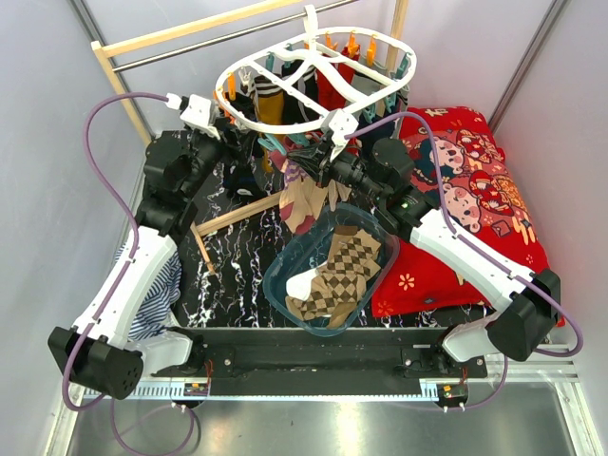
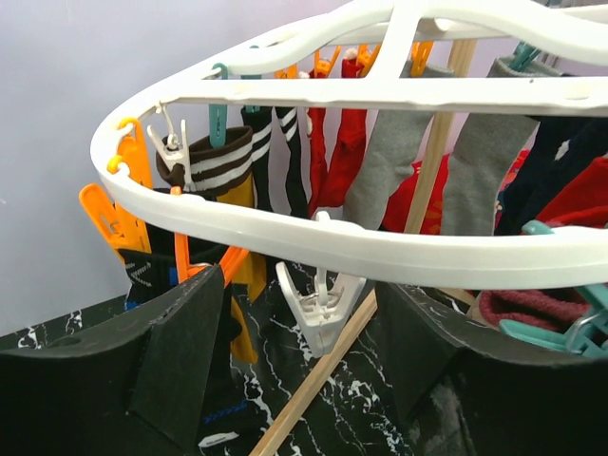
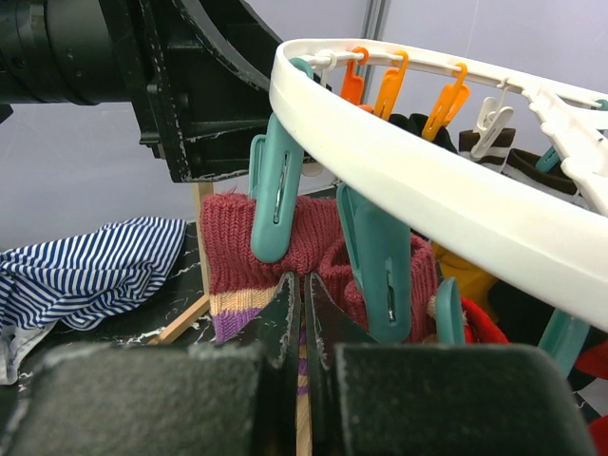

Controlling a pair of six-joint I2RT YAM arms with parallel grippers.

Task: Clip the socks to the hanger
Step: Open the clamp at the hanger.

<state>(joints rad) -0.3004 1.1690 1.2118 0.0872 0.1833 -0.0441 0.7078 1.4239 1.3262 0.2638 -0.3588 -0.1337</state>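
Observation:
The white oval hanger (image 1: pixel 285 59) hangs from the rod, with several socks clipped along its far side (image 2: pixel 380 171). My left gripper (image 1: pixel 237 128) is open under the hanger's near-left rim (image 2: pixel 285 237). Its black pads (image 2: pixel 180 351) stand either side of an empty white clip (image 2: pixel 321 309) without touching it. My right gripper (image 1: pixel 312 169) is shut on a maroon sock with purple and yellow stripes (image 3: pixel 242 247), and holds its cuff up against the teal clips (image 3: pixel 277 190) under the rim (image 3: pixel 427 190). The sock (image 1: pixel 302 204) hangs below the gripper. Tan-brown argyle socks (image 1: pixel 340 271) lie in a tub.
The clear bluish tub (image 1: pixel 281 290) stands at front centre. A red cartoon-print cushion (image 1: pixel 475 190) lies on the right and a blue-white striped cloth (image 1: pixel 157 290) on the left. The wooden rack's rod (image 1: pixel 190 43) and floor bar (image 1: pixel 233 218) are behind.

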